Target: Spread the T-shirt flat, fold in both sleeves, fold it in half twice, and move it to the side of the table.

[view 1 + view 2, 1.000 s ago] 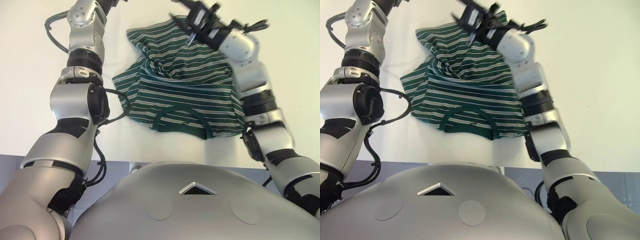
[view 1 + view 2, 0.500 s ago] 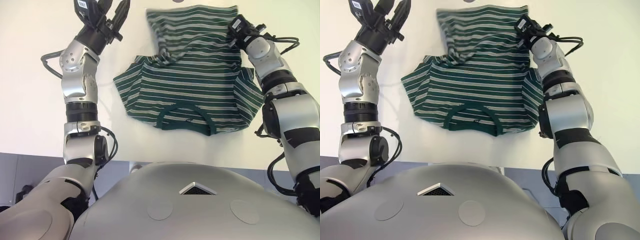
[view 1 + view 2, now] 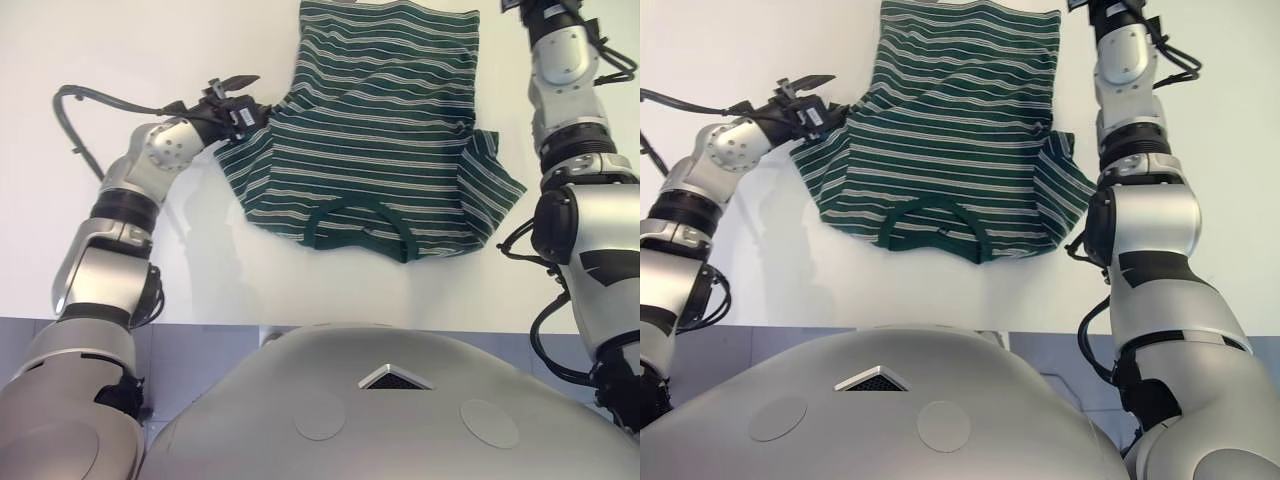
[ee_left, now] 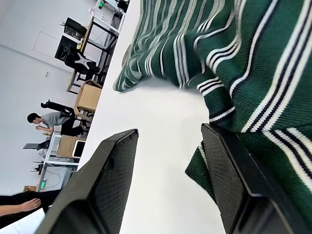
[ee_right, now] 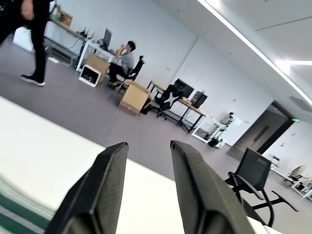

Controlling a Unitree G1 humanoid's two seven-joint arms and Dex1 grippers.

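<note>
The green striped T-shirt (image 3: 380, 130) lies on the white table (image 3: 80, 230), collar (image 3: 358, 226) toward me and hem far away. Its body is mostly spread; the right sleeve (image 3: 495, 178) sticks out and the left sleeve (image 3: 243, 152) is bunched. My left gripper (image 3: 238, 95) hovers low at the edge of the left sleeve. It is open, and in the left wrist view (image 4: 170, 131) bare table shows between its fingers, with the cloth (image 4: 253, 73) beside one finger. My right gripper (image 5: 148, 145) is open past the hem's far right corner, holding nothing.
White tabletop surrounds the shirt, with wide bare areas left (image 3: 60, 180) and right of it. The table's near edge (image 3: 230, 322) runs just below the collar. Beyond the far edge, an office with desks and chairs (image 5: 253, 170) appears in the wrist views.
The left arm swung down from the far left to the left sleeve. The right arm moved off the hem's right corner and farther away. The shirt's body lies flatter and more stretched out.
</note>
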